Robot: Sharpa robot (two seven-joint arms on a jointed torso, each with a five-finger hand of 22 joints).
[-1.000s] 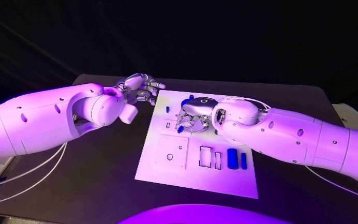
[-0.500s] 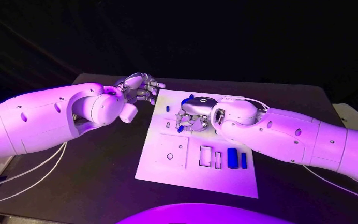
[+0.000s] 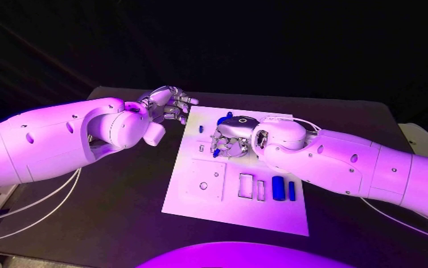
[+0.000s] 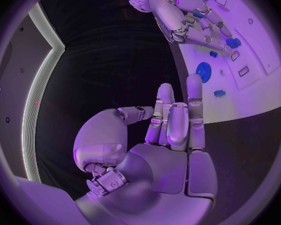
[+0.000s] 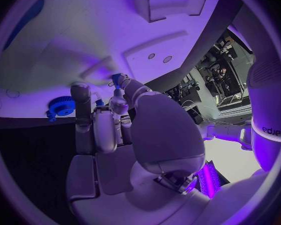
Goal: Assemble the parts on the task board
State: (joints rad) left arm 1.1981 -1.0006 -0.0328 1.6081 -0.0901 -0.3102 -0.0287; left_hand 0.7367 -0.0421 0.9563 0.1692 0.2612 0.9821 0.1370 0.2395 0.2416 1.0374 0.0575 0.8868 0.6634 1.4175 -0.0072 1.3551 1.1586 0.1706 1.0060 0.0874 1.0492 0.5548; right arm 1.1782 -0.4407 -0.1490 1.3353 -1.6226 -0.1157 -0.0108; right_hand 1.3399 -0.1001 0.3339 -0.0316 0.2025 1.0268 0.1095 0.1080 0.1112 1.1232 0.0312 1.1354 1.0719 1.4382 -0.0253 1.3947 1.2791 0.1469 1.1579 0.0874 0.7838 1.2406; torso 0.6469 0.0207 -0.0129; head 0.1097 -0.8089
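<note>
My right hand (image 3: 234, 139) pinches a small blue part (image 5: 116, 78) at its fingertips over the white task board (image 3: 223, 209); a blue gear (image 5: 61, 106) lies just beyond them. My left hand (image 3: 167, 105) hovers beside the board, fingers straight, holding nothing. Two blue bars (image 3: 282, 189) lie unplaced; assembly appears barely begun.

Two bulky white arms with small round holes, thin white cables, left robot hand (image 3: 167, 106) silver, many-fingered
</note>
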